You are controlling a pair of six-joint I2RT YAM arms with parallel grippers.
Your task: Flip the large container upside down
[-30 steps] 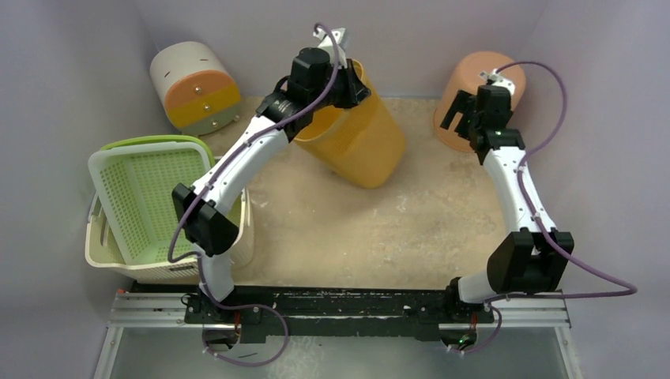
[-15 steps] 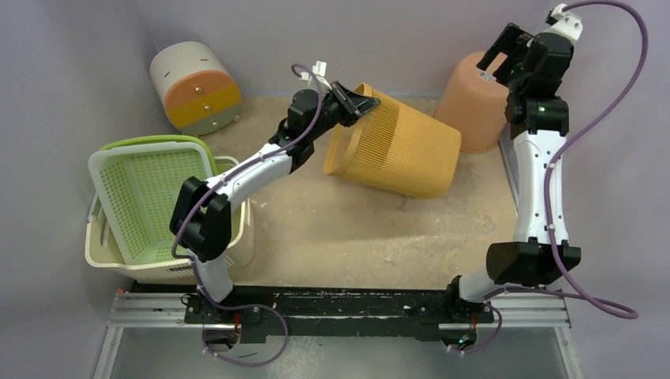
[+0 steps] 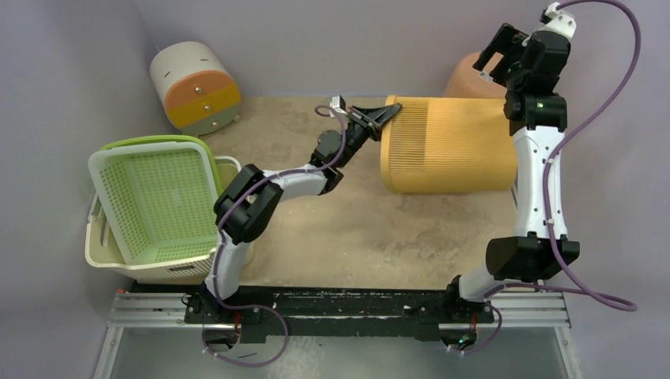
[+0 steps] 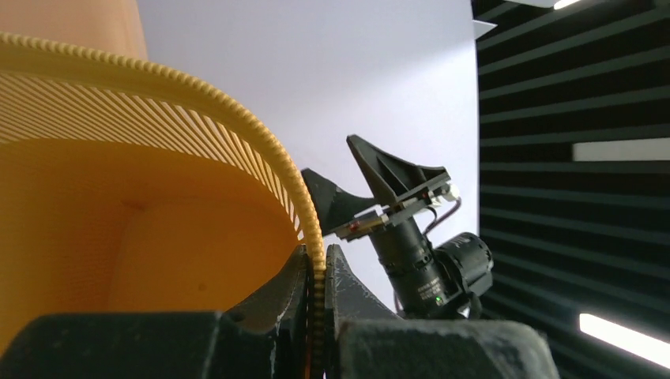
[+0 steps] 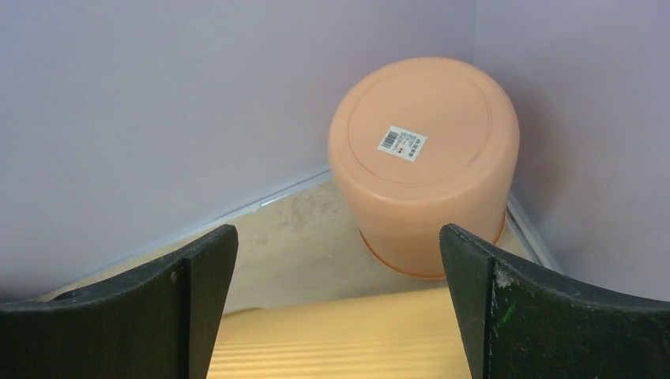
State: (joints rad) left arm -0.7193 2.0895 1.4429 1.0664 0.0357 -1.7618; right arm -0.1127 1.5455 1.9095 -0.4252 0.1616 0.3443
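The large container (image 3: 446, 146) is a yellow-orange ribbed bin held on its side in the air above the table, its open mouth facing left. My left gripper (image 3: 380, 118) is shut on its rim at the upper left edge. In the left wrist view the toothed rim (image 4: 314, 260) is pinched between both fingers, with the bin's inside (image 4: 118, 205) to the left. My right gripper (image 3: 498, 49) hangs open high above the bin's closed end. Its view looks down between the spread fingers (image 5: 190, 284) at the bin's ribbed side (image 5: 340, 339), touching nothing.
A peach bucket (image 5: 423, 158) stands upside down in the back right corner, just behind the bin. Stacked green and cream baskets (image 3: 150, 205) sit at the left. A white and orange cylinder (image 3: 193, 87) lies at the back left. Walls close in on three sides.
The left arm has swung the bin from tilted to flat on its side and carried it right. The right arm rose from beside the peach bucket and now holds still up high.
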